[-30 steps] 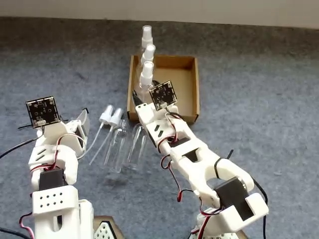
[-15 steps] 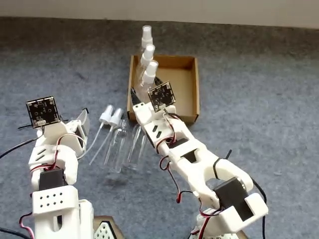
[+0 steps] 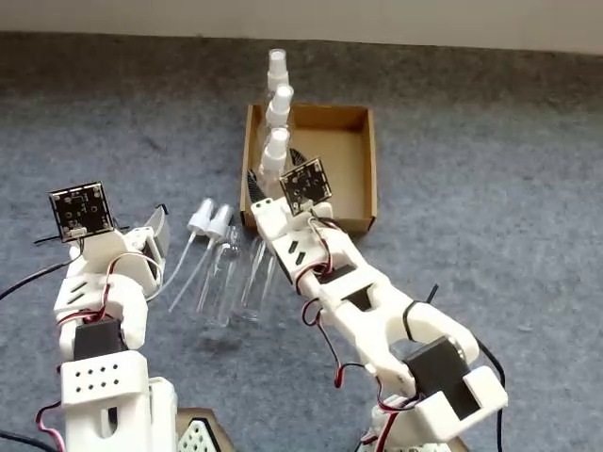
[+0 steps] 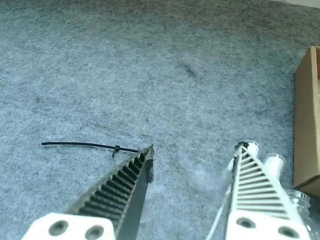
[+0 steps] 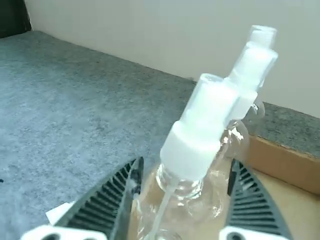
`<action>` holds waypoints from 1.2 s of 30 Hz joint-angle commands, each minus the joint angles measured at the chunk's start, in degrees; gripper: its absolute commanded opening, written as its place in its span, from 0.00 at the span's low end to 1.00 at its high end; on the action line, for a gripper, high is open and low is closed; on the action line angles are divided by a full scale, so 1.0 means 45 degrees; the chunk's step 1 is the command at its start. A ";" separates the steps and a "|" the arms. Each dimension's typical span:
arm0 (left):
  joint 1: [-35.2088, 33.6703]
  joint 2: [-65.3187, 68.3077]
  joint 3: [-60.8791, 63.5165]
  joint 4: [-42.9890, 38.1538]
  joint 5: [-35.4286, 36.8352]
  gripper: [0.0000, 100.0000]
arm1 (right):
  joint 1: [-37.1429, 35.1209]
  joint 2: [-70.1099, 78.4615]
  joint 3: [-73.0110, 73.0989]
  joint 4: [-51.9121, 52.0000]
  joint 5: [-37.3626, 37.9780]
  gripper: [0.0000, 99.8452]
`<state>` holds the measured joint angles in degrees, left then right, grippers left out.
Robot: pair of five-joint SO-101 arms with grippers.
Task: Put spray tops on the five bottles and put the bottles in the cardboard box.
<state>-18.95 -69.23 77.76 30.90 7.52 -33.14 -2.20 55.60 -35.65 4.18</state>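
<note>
Three clear bottles with white spray tops stand in a row along one wall of the cardboard box. My right gripper is open around the nearest bottle, which leans between the fingers in the right wrist view as a spray-topped bottle. Two more topped bottles stand behind it. Two loose spray tops and two bare bottles lie on the carpet between the arms. My left gripper hangs open over the carpet beside the spray tops, holding nothing.
Grey carpet covers the table. A black zip tie lies ahead of the left gripper. The box wall rises past the loose tops. Open floor remains inside the box beside the bottles.
The bottle at my right gripper tipped to the right, then came back down and nearer. The left arm has stayed put.
</note>
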 commanded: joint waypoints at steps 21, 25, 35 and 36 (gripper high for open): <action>0.0205 -0.0166 -0.0088 -0.0254 0.0059 0.23 | -0.0107 -0.5949 0.1768 0.1690 0.0078 0.22; 0.0205 -0.0166 -0.0088 -0.0254 0.0059 0.23 | -0.0244 -0.8645 0.1905 0.5480 0.0059 0.22; 0.0205 -0.0127 -0.0068 -0.0254 0.0059 0.23 | -0.3018 -1.0813 0.0615 1.4857 -0.3477 0.22; 0.0205 -0.0107 -0.0068 -0.0254 0.0059 0.23 | -0.3057 -1.0462 0.0381 1.5306 -0.3888 0.22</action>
<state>-18.95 -69.23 77.76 30.90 7.52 -45.19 -50.64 62.90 26.68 -6.99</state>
